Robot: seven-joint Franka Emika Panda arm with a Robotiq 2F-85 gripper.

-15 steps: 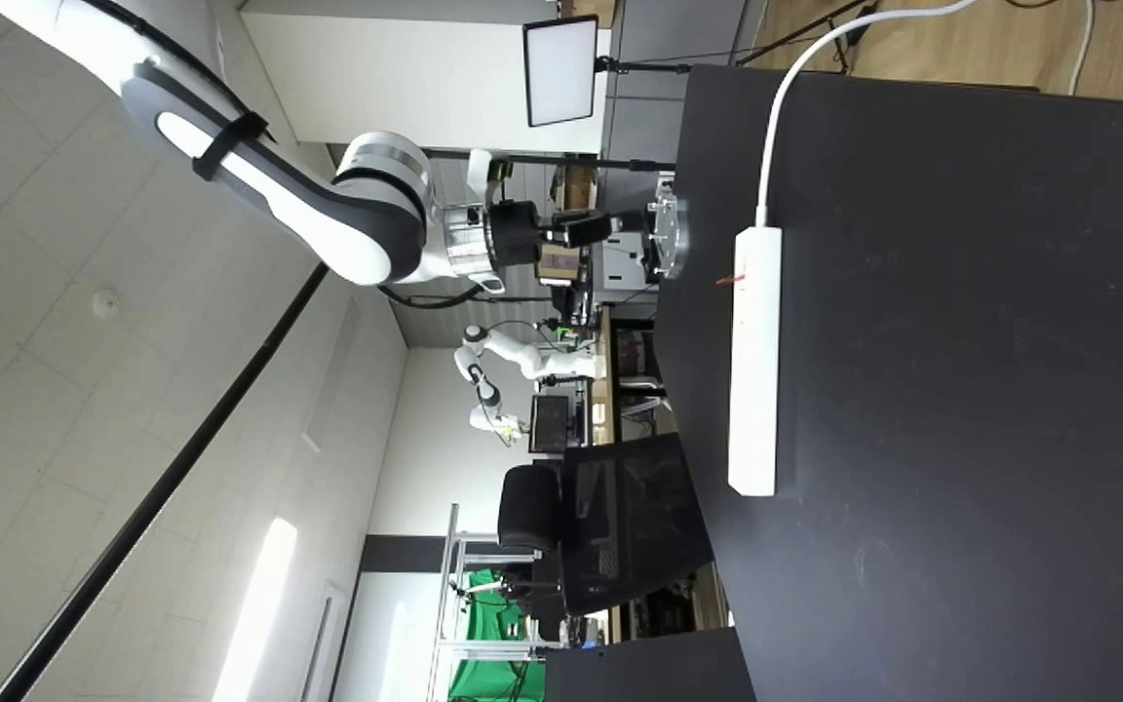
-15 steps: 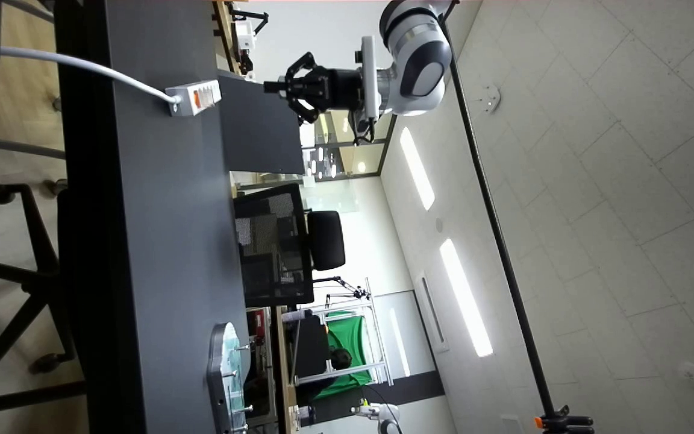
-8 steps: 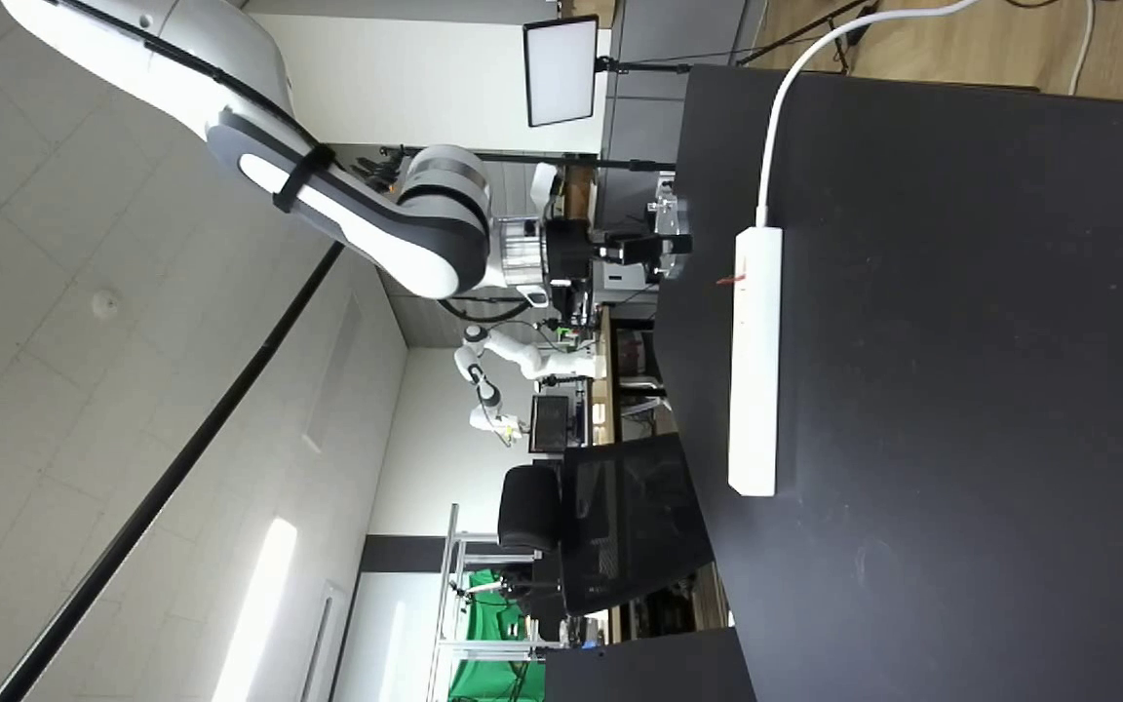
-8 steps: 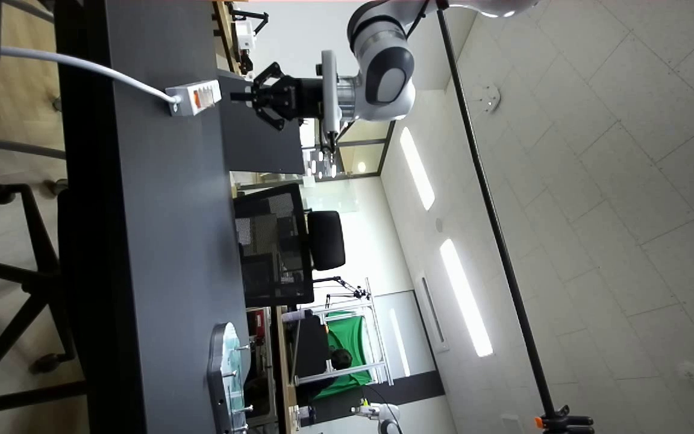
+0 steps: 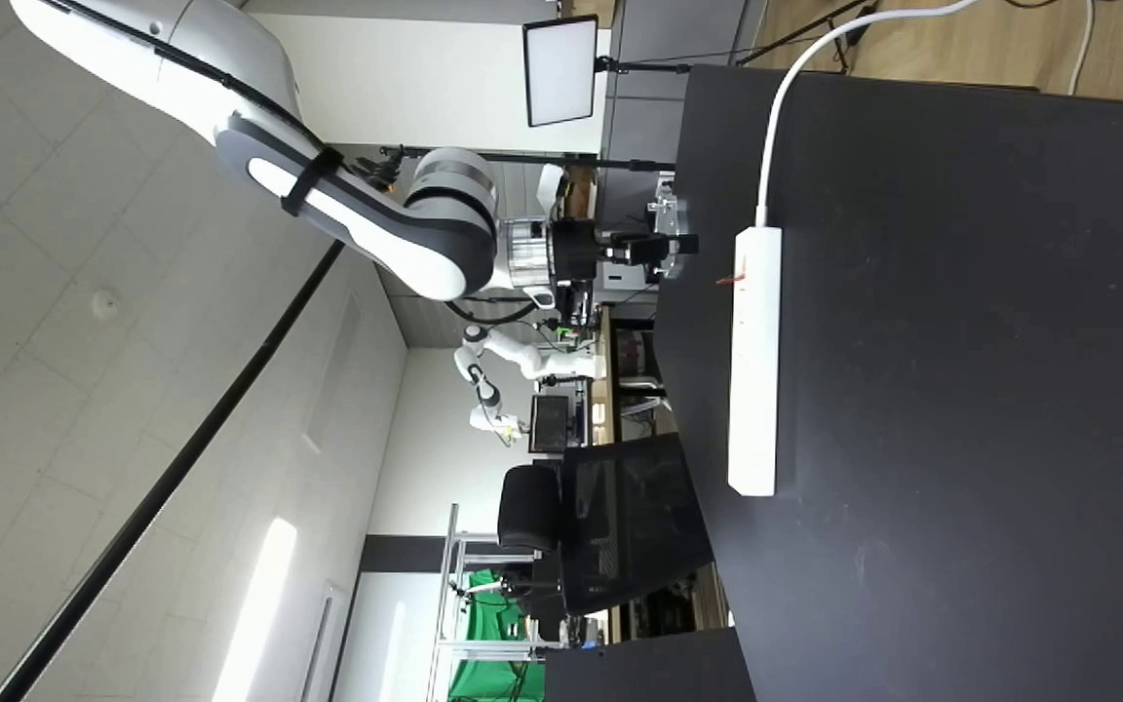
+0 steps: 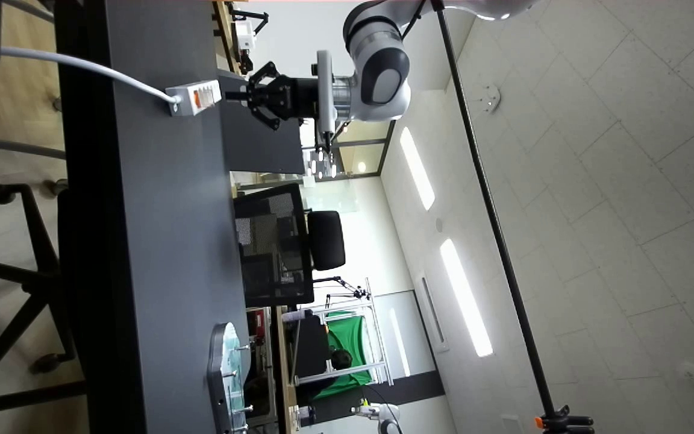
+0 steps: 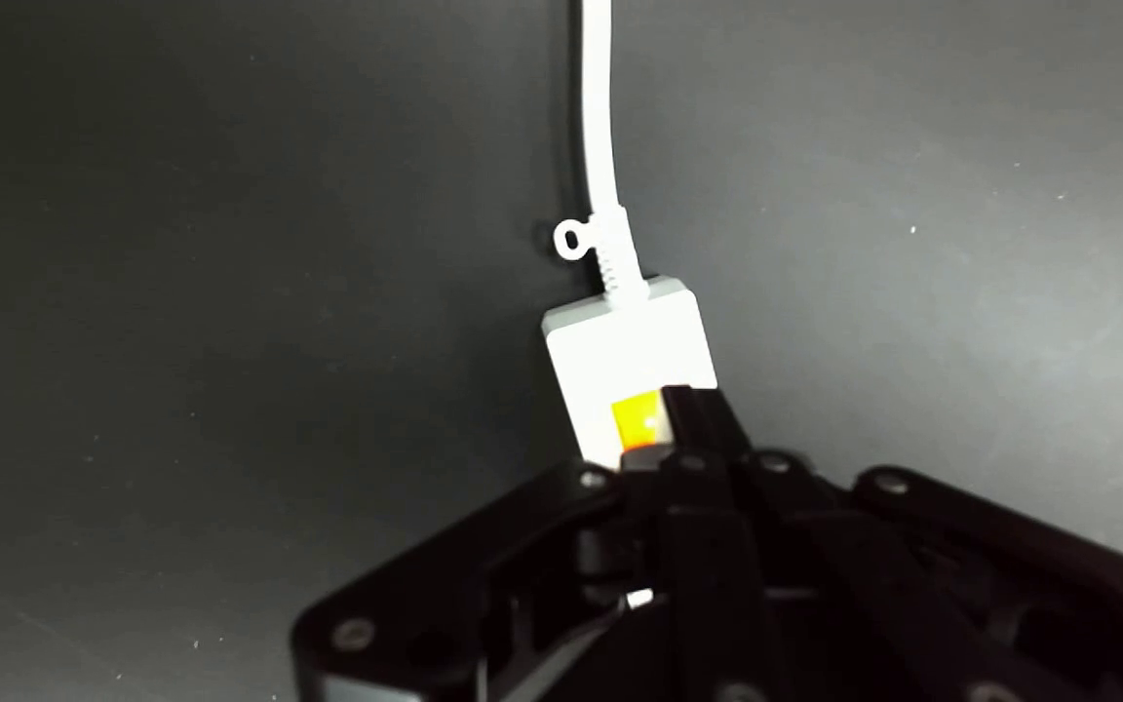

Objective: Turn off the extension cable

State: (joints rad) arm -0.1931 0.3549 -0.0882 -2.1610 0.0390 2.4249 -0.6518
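The extension cable is a long white power strip (image 5: 755, 361) lying flat on the black table; its end also shows in an exterior view (image 6: 183, 101). In the wrist view the end of the strip (image 7: 620, 351) has a lit yellow-orange switch (image 7: 637, 417), partly covered by the fingertips. A white cord (image 7: 599, 117) leaves that end. My gripper (image 6: 237, 96) is shut and empty, pointing down at the strip. It hangs a little above the strip's cord end, apart from it in both exterior views (image 5: 686, 244). The rest of the strip is hidden behind the gripper (image 7: 703, 419) in the wrist view.
A clear round plate with metal posts (image 6: 229, 377) stands on the black table (image 5: 961, 390). The cord (image 5: 786, 97) runs off the table's edge. A black office chair (image 6: 275, 247) stands beyond the table. A black pole (image 6: 497, 229) crosses the background.
The arm and shut gripper have come down towards the table and the strip's switch end, mostly in the earlier half second, only slightly since. The power strip has not moved.
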